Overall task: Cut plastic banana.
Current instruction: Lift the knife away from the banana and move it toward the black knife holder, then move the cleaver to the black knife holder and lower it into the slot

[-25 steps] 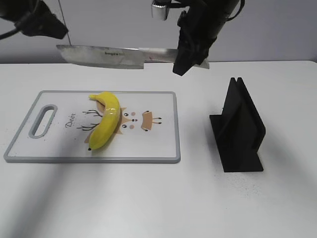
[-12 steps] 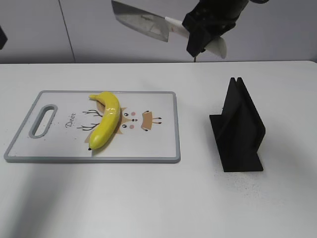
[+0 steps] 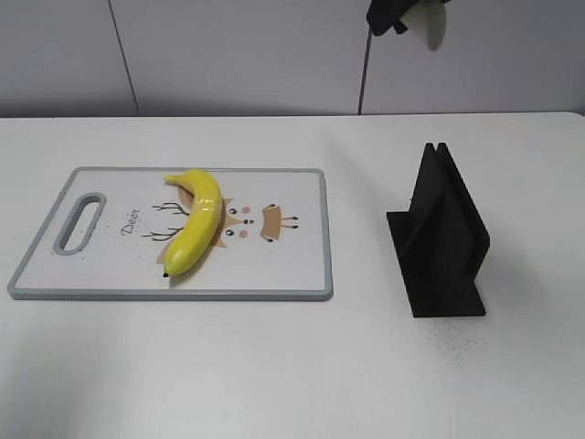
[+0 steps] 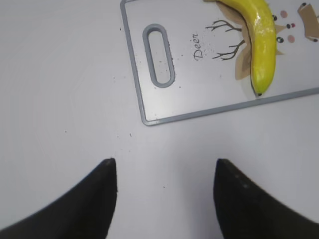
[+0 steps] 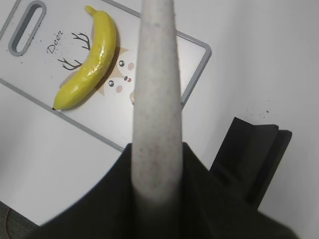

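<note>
The plastic banana (image 3: 194, 222) lies whole on the cutting board (image 3: 302, 274), which sits flat on the white worktop (image 3: 274, 375). On the board the banana runs from about 11 o'clock down to about 7 o'clock, its curve bulging toward 3 o'clock, and it covers part of the printed deer drawing. The board's handle slot (image 3: 80, 221) is at the 9 o'clock end, well apart from the banana.

At 3 o'clock from the board, and clear of it, a black slotted stand (image 3: 442, 236) rests upright on the worktop.

The right gripper (image 3: 388, 15) is high at the 12 o'clock edge of the exterior view, mostly cut off by the frame. Its jaws are closed on the pale speckled knife handle (image 5: 155, 94), seen in the right wrist view running up the middle of the frame from between the dark jaws. The blade itself does not show in any view. Below this camera the banana lies toward 10 o'clock and the stand toward 4 o'clock.

The left gripper (image 4: 164, 196) hangs above bare worktop off the board's handle end. Its jaws stand wide apart and hold nothing; the two dark fingertips (image 4: 102, 184) frame empty white surface. In this view the board and banana lie toward 1 o'clock, the banana's lower tip near the board's edge.
</note>
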